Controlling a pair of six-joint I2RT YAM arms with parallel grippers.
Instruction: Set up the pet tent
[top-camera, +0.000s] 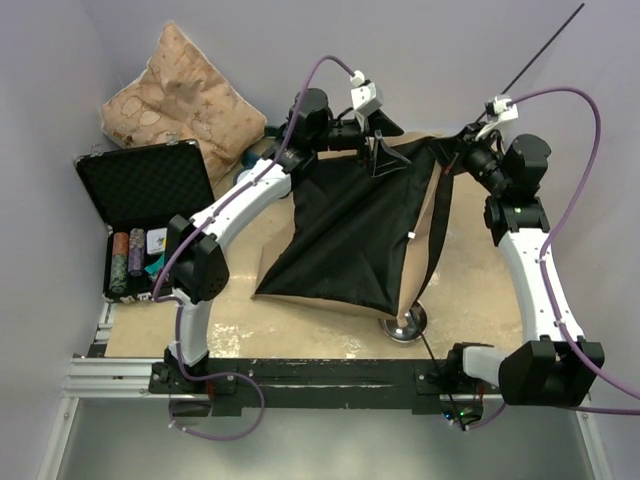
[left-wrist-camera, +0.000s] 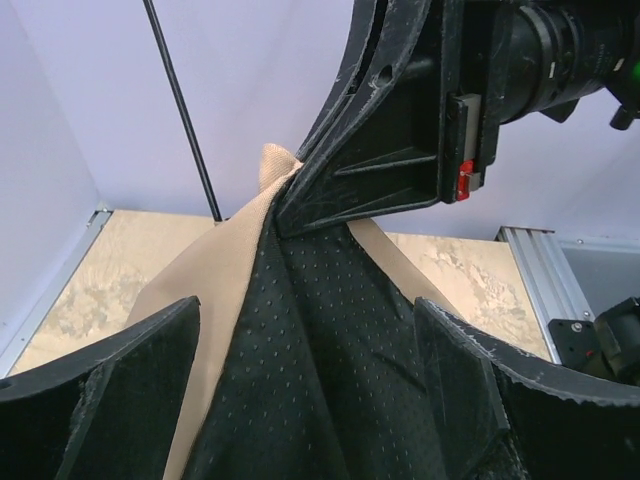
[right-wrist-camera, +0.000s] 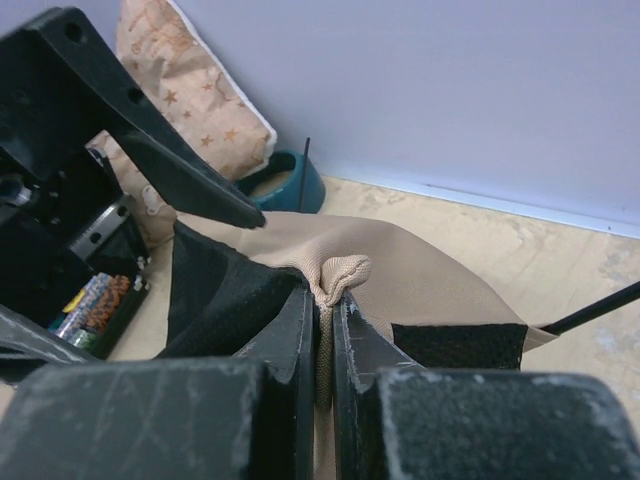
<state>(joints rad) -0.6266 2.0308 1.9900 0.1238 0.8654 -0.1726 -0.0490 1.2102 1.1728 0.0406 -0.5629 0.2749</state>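
Tan fabric with black lining, the pet tent (top-camera: 350, 240) sagged on the worktop (top-camera: 480, 290). The left gripper (left-wrist-camera: 305, 385) held its jaws wide astride the cloth; the right gripper (right-wrist-camera: 325, 300) had its jaws pinched on a tan fold.

**Pet tent collapsed, lining showing**

My pet tent (top-camera: 350, 240) sags right of the pillow (top-camera: 180, 95), black lining up, tan outer fabric beneath. One thin dark pole (top-camera: 545, 42) sticks out from its far corner. My right end effector (right-wrist-camera: 325, 305) pinches a tan fold.
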